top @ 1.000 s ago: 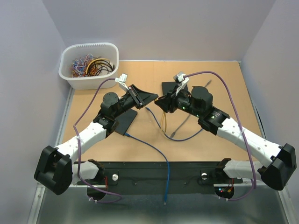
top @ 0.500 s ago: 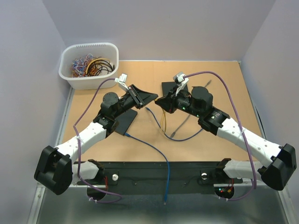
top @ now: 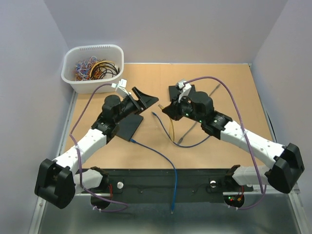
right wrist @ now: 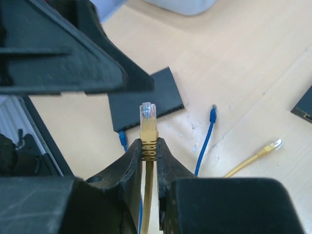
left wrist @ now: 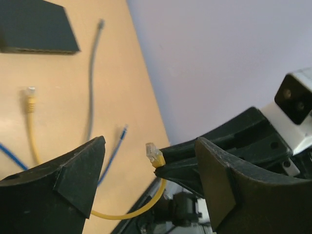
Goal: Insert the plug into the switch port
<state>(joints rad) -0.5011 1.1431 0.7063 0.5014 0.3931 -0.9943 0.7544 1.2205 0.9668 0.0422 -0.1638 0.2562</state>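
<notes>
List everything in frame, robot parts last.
white plastic bin: 1, white, far left corner of the table
loose wires: a tangle, mixed colours, inside the bin
black switch boxes: 2, black; one under the left arm, one behind the right gripper
yellow network cable: 1, yellow; its plug is pinched in the right gripper, the other end lies on the table
blue cables: at least 2; one bright running to the near edge, one darker mid-table
tan wooden tabletop: 1
left gripper: black, open, holds nothing
right gripper: black, shut on the plug
</notes>
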